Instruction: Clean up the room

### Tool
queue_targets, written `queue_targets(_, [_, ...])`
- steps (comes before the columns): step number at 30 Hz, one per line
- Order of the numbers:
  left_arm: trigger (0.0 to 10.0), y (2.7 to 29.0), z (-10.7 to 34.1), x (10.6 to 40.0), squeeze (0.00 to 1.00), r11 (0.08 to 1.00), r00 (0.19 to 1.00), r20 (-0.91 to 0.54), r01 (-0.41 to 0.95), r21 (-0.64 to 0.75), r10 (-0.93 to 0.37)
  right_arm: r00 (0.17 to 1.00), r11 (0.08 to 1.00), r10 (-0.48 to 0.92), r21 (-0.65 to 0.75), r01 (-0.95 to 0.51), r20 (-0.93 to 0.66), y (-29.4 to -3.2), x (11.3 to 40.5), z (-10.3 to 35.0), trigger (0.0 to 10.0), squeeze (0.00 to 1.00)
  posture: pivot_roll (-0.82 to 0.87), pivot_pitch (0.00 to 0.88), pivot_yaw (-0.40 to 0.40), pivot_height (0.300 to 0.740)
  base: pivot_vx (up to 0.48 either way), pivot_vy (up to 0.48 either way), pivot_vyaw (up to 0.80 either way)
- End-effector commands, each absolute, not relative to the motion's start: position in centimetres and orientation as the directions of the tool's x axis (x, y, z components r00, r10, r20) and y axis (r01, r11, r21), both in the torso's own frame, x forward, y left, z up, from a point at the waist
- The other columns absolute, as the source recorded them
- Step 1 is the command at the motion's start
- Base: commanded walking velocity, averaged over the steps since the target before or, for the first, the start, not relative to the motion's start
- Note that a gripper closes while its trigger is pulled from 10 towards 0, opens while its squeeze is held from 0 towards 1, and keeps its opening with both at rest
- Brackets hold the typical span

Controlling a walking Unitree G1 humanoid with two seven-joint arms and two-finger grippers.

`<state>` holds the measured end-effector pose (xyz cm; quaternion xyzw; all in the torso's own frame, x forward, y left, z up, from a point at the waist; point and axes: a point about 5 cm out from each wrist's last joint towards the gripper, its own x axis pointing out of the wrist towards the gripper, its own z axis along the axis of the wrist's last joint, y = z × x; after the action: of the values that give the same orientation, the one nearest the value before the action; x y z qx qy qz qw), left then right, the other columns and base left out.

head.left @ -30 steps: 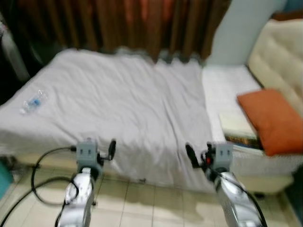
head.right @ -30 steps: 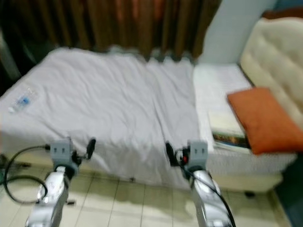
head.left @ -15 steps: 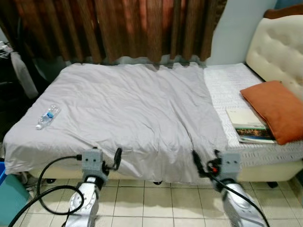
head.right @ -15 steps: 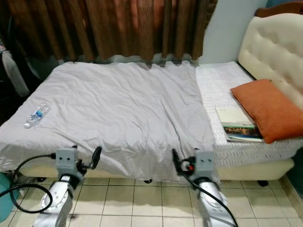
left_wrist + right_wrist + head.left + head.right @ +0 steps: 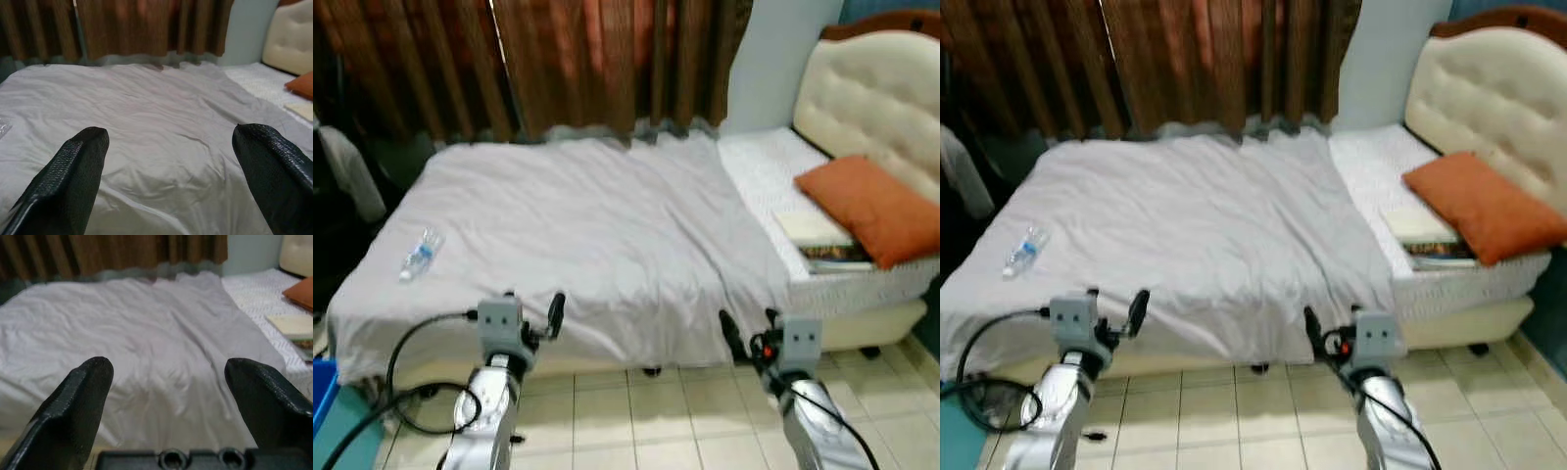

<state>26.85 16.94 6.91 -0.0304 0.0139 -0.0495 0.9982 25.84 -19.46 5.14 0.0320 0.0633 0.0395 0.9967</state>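
**Hands wide, facing the bed**

Hands: two, both hovering well above the tiled floor [image 5: 646, 411] just short of the bed's near edge. Left hand [image 5: 530, 318] spreading its fingers [image 5: 73, 171] wide, gripping nothing; right hand [image 5: 746, 331] likewise spread wide and gripping nothing, fingers [image 5: 83, 396] pointing at the grey sheet.

Lying on the bed [image 5: 862, 323]: one grey sheet [image 5: 597, 225], rumpled, covering most of the mattress and hanging over the near edge. One clear water bottle [image 5: 419, 255] with a blue label, resting on its side near the sheet's left edge, well apart from both hands. One orange pillow [image 5: 871, 208] leaning toward the cream tufted headboard [image 5: 871, 93] at the right. Books [image 5: 822, 240]: seemingly two, stacked flat just beside the pillow, touching its near side; exact count too blurred to tell.

Hanging behind the bed: brown curtains [image 5: 558, 64]. Showing at the lower left corner: one blue container [image 5: 325, 387], contents hidden. Trailing from the left arm: one black cable [image 5: 401, 362].
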Motion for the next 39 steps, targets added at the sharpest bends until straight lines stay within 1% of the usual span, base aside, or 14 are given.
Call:
queue_targets(1, [10.0,17.8,7.2,26.5,0.00,0.995,0.997,-0.019,0.078,-0.056,-0.079,0.989,0.991,0.111,0.082,-0.103,-0.098,-18.7,26.1,5.6,10.0,0.00,-0.03,0.000,0.030,0.740,0.000,0.465,0.00])
queue_targets(4, [10.0,17.9,7.2,24.9,0.00,0.995,0.995,-0.013,0.095,-0.026,-0.095,0.993,0.991,0.092,0.102,-0.084,-0.078,-19.2,25.2,5.9,10.0,0.00,-0.03,0.000,0.031,0.740,0.000,0.465,0.00])
queue_targets(6, [10.0,18.1,7.1,24.3,0.00,0.996,0.996,-0.022,0.088,-0.026,-0.088,0.993,0.991,0.088,0.106,-0.080,-0.077,-19.3,24.7,5.8,10.0,0.00,-0.02,0.000,0.028,0.740,0.000,0.465,0.00])
queue_targets(11, [10.0,18.4,6.8,24.3,0.00,0.997,0.996,-0.043,0.073,-0.026,-0.074,0.990,0.990,0.106,0.103,-0.096,-0.094,-19.2,24.7,5.5,10.0,0.00,-0.01,0.000,0.025,0.740,0.000,0.464,0.00])
queue_targets(16, [10.0,18.7,6.7,24.8,0.00,0.998,0.996,-0.064,0.062,-0.020,-0.063,0.987,0.988,0.131,0.099,-0.122,-0.095,-18.7,25.4,5.5,10.0,0.00,-0.01,0.000,0.020,0.740,0.261,0.403,0.00])
queue_targets(17, [10.0,18.9,6.6,24.9,0.00,0.999,0.997,-0.072,0.039,0.021,-0.038,0.986,0.987,0.138,0.098,-0.129,-0.094,-18.6,25.5,5.7,10.0,0.00,-0.01,0.000,0.016,0.740,0.315,0.364,0.00])
queue_targets(19, [10.0,18.9,6.2,25.0,0.00,0.994,0.995,-0.102,0.024,0.109,-0.013,0.985,0.986,0.147,0.097,-0.138,-0.094,-18.5,25.6,5.7,10.0,0.00,-0.01,0.000,0.016,0.740,0.000,0.000,0.00])
queue_targets(22, [10.0,18.8,6.2,25.1,0.00,0.997,0.995,-0.103,0.022,0.068,-0.015,0.984,0.985,0.152,0.096,-0.143,-0.095,-18.5,25.7,5.7,10.0,0.00,-0.01,0.000,0.015,0.740,0.000,0.000,0.00])
queue_targets(24, [10.0,18.7,6.4,25.5,0.00,0.999,0.995,-0.096,0.008,0.035,-0.005,0.983,0.984,0.157,0.095,-0.148,-0.096,-18.4,25.9,5.7,10.0,0.00,-0.02,0.000,0.014,0.740,0.412,0.126,0.00])
queue_targets(29, [10.0,18.0,6.3,26.1,0.00,0.999,0.994,-0.112,0.016,0.038,-0.012,0.979,0.981,0.179,0.095,-0.169,-0.102,-18.0,26.2,5.6,10.0,0.00,-0.02,0.000,0.014,0.740,0.455,0.000,0.00])
queue_targets(39, [10.0,17.7,6.5,26.9,0.00,0.999,0.994,-0.108,0.028,0.043,-0.023,0.976,0.979,0.191,0.097,-0.180,-0.109,-17.8,26.4,5.4,10.0,0.00,-0.02,0.000,0.019,0.740,0.467,0.000,0.00])
